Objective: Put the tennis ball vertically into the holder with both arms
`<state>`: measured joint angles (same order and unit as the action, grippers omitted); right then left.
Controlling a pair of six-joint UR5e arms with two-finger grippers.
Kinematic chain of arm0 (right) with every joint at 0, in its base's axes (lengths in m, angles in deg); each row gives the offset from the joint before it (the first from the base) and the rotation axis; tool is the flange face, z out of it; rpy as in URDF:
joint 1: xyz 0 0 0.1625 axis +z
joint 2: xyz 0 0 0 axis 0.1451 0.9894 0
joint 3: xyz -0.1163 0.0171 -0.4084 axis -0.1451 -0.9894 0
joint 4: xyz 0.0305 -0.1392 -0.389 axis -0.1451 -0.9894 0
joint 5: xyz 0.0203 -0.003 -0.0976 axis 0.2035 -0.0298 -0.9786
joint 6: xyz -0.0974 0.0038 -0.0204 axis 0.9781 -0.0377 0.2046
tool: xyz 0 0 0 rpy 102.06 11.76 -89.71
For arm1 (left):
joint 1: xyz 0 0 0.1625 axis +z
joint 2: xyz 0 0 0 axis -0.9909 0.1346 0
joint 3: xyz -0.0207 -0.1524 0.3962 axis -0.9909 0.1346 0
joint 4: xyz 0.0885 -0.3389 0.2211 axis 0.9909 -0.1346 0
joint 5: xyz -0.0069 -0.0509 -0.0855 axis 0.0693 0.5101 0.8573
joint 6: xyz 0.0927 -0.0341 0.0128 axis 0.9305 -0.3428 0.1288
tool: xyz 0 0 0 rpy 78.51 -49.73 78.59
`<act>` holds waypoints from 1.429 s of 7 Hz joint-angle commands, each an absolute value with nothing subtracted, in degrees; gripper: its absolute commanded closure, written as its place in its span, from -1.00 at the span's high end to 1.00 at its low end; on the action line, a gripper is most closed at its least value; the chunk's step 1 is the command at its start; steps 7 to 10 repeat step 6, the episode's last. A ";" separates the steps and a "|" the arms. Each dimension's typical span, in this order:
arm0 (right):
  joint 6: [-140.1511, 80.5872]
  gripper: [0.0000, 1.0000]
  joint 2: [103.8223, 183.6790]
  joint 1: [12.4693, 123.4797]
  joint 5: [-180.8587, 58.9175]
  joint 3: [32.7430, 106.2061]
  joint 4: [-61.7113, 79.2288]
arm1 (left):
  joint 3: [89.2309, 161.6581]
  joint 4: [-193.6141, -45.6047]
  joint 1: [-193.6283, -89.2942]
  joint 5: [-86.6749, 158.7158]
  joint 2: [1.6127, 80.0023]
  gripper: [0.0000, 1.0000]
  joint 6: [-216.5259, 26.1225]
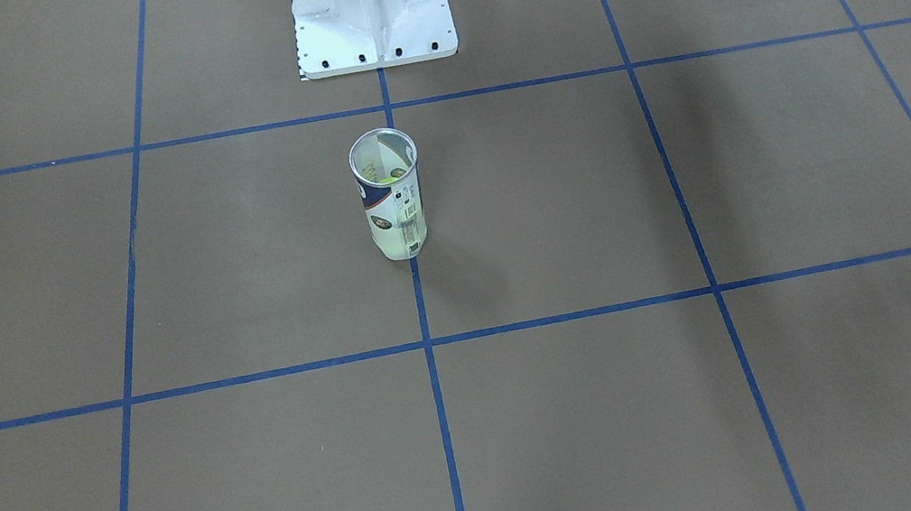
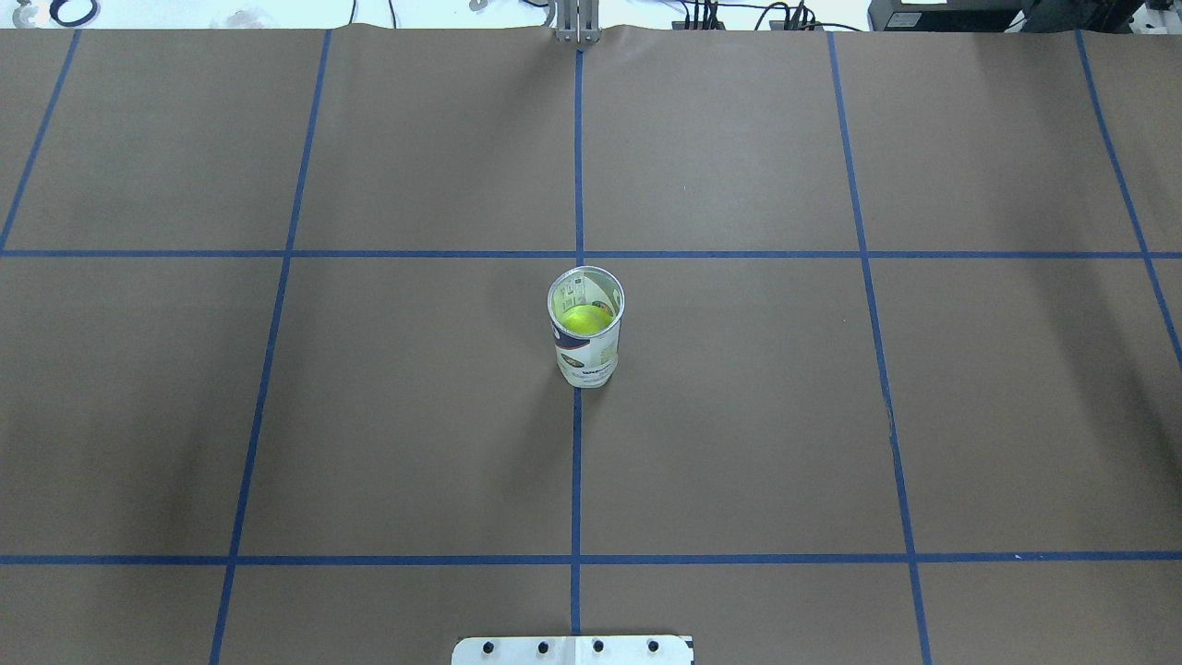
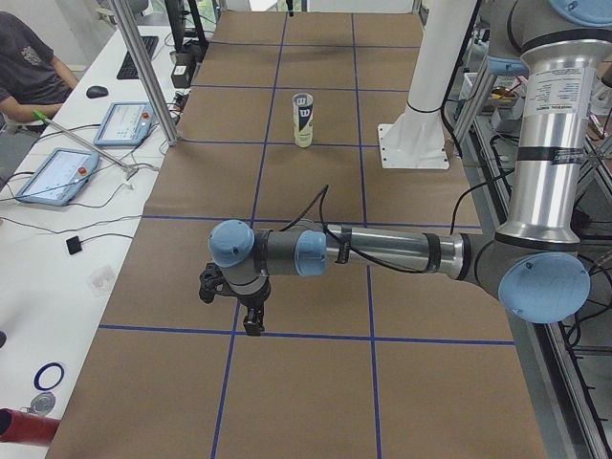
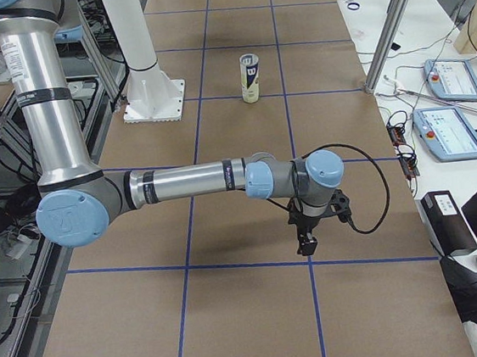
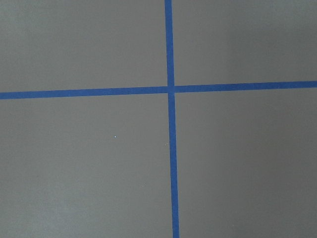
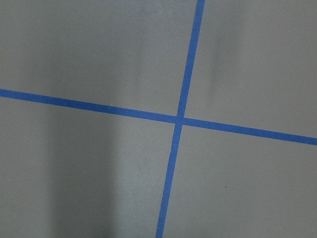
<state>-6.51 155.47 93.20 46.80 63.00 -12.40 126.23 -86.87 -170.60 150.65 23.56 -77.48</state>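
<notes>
The holder [image 1: 390, 202] stands upright at the middle of the table, a clear can with a white and navy label and a metal rim, also seen in the overhead view [image 2: 588, 356] and both side views [image 3: 303, 120] [image 4: 250, 77]. A yellow-green tennis ball [image 2: 584, 320] sits inside it, below the rim. My left gripper [image 3: 252, 325] hangs low over the table far from the holder, and it is open. My right gripper [image 4: 305, 244] hangs likewise at the other end, also open. Both wrist views show only brown table and blue tape lines.
The white bolted pedestal [image 1: 370, 4] [image 2: 572, 649] stands behind the holder on the robot's side. A person [image 3: 29, 67] sits at a side bench with tablets [image 3: 57, 177]. More tablets [image 4: 451, 130] lie further along the same side of the table. Metal posts [image 3: 143, 72] rise at the table's edge.
</notes>
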 commanded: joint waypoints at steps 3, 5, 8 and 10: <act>-6.42 0.99 155.94 93.25 46.44 63.93 -12.40 | 126.32 -86.91 -170.60 150.72 23.67 0.99 -77.48; -6.34 0.99 155.86 93.25 46.35 63.67 -12.40 | 126.23 -87.00 -170.51 150.72 23.67 0.99 -77.57; -6.42 0.99 155.86 93.25 46.35 63.58 -12.40 | 126.23 -87.00 -170.51 150.72 24.20 0.99 -77.40; -6.42 0.99 155.86 93.25 46.35 63.58 -12.40 | 126.23 -87.00 -170.51 150.72 24.20 0.99 -77.40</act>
